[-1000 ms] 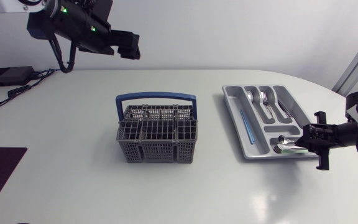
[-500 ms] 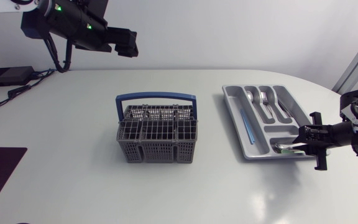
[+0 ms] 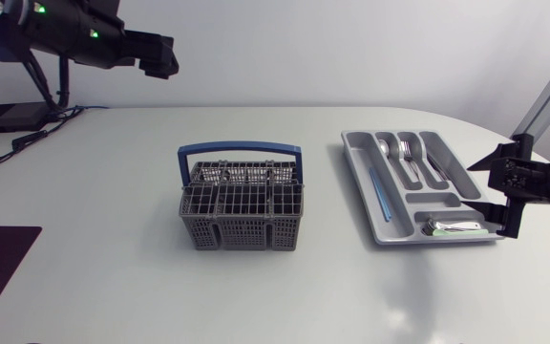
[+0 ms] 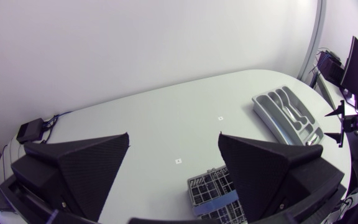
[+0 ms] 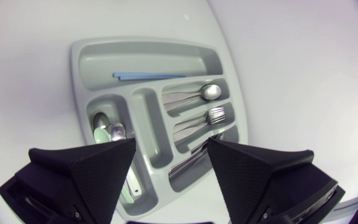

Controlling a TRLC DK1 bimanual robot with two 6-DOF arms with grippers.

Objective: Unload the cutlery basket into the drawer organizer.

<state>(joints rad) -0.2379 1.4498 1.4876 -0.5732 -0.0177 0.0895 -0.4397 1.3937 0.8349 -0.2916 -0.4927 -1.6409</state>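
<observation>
Grey basket (image 3: 242,234) stands mid-surface, organizer (image 3: 351,151) to its right, with the right hand (image 3: 497,193) beside the organizer's end. Left wrist view: left hand (image 4: 174,168) spread wide, empty, high above the basket. Right wrist view: fingers parted, holding nothing, over sorted cutlery (image 5: 211,92) — best to rise clear of the rim before heading to the basket.

Small black box (image 3: 12,117), cables (image 3: 38,136), white table (image 3: 113,287)

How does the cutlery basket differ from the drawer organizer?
The cutlery basket is dark grey mesh with a blue handle; the drawer organizer is pale, solid-walled and handleless. The basket stands tall, the organizer lies shallow. Cutlery shows in the organizer; none shows in the basket. Both are compartmented.
</observation>
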